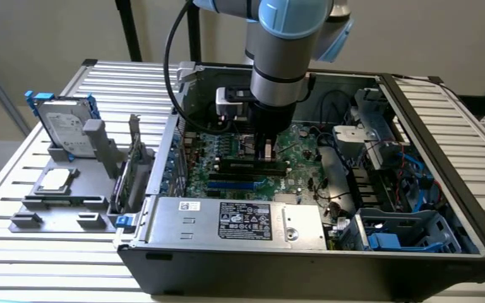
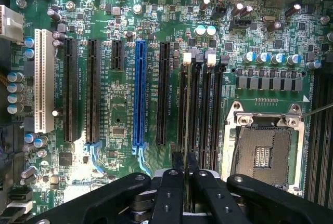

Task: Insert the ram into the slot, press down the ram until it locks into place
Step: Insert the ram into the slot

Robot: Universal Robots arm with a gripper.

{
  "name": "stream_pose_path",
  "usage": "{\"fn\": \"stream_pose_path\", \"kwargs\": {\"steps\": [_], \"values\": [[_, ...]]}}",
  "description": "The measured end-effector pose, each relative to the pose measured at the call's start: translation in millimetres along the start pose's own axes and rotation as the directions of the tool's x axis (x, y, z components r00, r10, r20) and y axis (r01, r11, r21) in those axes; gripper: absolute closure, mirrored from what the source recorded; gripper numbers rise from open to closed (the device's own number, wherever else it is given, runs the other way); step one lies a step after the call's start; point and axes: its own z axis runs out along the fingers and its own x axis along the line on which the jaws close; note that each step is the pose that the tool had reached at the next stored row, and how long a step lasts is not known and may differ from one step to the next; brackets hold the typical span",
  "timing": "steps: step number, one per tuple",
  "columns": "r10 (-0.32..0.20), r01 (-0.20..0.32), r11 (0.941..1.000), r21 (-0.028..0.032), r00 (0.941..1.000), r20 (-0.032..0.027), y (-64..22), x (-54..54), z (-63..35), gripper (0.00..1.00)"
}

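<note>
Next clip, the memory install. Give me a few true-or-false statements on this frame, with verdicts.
1. The gripper is shut on the ram, which is seen edge-on and lined up with one of the four black memory slots. True.
2. The CPU socket holds a processor. False: it is empty.
3. The blue slot sits among those four. False: it lies apart from them, between black expansion slots.
4. A hard drive stands upright in the grey fixture beside the computer case. True.
</note>
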Motion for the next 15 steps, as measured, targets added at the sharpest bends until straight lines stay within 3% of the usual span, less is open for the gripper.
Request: {"fn": "stream_pose_path", "kwargs": {"steps": [7, 11, 15], "values": [[0.000, 0.000, 1.0000, 0.0003, 1.0000, 0.0002, 0.0, 0.0, 0.1, 0.87], [0.000, 0.000, 1.0000, 0.0003, 1.0000, 0.0002, 0.0, 0.0, 0.0, 0.78], [0.000, 0.000, 1.0000, 0.0002, 1.0000, 0.0002, 0.2, -0.3, -6.9, 0.78]]}}
